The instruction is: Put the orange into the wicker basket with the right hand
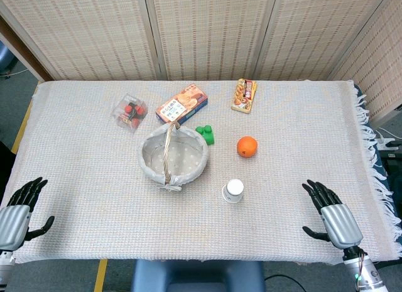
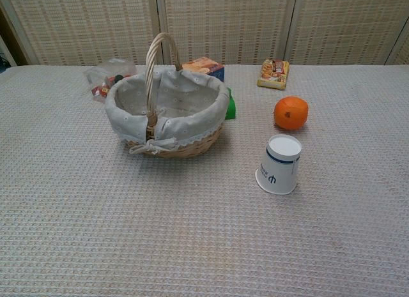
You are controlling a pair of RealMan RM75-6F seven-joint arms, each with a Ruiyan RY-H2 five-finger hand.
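Observation:
The orange (image 1: 247, 146) (image 2: 291, 112) lies on the woven tablecloth, to the right of the wicker basket (image 1: 200, 159) (image 2: 185, 147). The basket has a pale cloth lining and an upright handle, and nothing shows inside it. My right hand (image 1: 333, 215) hovers above the near right edge of the table, fingers spread and holding nothing, well short of the orange. My left hand (image 1: 19, 208) hovers above the near left edge, likewise spread and holding nothing. Neither hand appears in the chest view.
A white paper cup (image 1: 233, 191) (image 2: 280, 164) stands upside down between the orange and the near edge. A green block (image 1: 206, 134) sits behind the basket's right side. Two snack boxes (image 1: 181, 103) (image 1: 244, 95) and a clear pack (image 1: 129, 112) lie further back.

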